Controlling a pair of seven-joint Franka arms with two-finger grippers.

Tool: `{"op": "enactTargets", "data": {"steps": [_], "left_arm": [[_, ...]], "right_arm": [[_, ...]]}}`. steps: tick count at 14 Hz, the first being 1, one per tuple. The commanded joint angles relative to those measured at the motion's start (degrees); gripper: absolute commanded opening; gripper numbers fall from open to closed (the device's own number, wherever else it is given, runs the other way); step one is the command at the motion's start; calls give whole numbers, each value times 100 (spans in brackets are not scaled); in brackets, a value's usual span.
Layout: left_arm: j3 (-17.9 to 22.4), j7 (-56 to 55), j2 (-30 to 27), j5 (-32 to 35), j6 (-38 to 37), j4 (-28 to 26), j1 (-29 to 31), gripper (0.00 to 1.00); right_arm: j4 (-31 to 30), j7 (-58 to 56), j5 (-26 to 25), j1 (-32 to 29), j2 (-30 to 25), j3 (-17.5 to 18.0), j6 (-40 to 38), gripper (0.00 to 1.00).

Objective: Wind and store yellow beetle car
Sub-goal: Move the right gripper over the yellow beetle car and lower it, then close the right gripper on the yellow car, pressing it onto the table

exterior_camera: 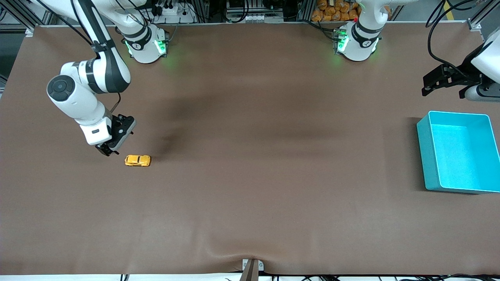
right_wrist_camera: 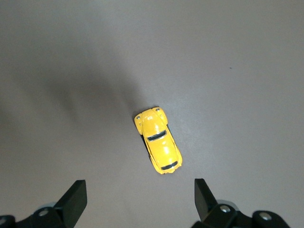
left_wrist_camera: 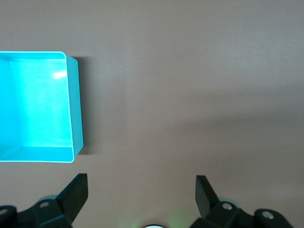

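Right pincer (exterior_camera: 110,147), wide open and empty, hangs just beside the yellow beetle car (exterior_camera: 137,160); descending off-centre could nudge it rolling. Left pincer (exterior_camera: 443,83) waits open, empty.

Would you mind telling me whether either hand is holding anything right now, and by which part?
Nothing is held. The right hand hangs open beside the yellow beetle car, not touching it; the left hand waits open near the turquoise bin.
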Motion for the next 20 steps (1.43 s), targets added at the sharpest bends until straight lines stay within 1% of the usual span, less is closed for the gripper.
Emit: {"op": "enactTargets", "data": {"steps": [1, 4, 6, 9, 12, 13, 14, 15, 20], "left_arm": [[-29, -44, -4, -30, -30, 43, 38, 100], [-29, -44, -4, -30, -30, 43, 38, 100], [-29, -44, -4, -30, -30, 43, 29, 100], [-29, -44, -4, -30, -30, 43, 20, 100], [-29, -44, -4, -30, -30, 43, 29, 100], [-29, -44, -4, -30, -30, 43, 29, 100], [-29, -44, -4, -30, -38, 43, 20, 100], [-29, -44, -4, -30, -38, 43, 11, 100], [-29, -44, -4, -30, -38, 34, 20, 100]], "right_arm": [[17, -282, -71, 29, 46, -3, 35, 100], [35, -756, -123, 213, 177, -12, 193, 100], [70, -950, -167, 205, 379, -12, 220, 100], [377, -1276, -518, 161, 862, -12, 325, 100], [711, -1425, -607, 64, 1214, -21, 281, 100], [746, -1504, -607, 3, 1310, -21, 290, 96], [834, -1540, -607, -41, 1381, -21, 290, 90], [878, -1653, -607, -59, 1408, -21, 290, 88], [1098, -1716, -554, -155, 1803, -3, 378, 83]]}}
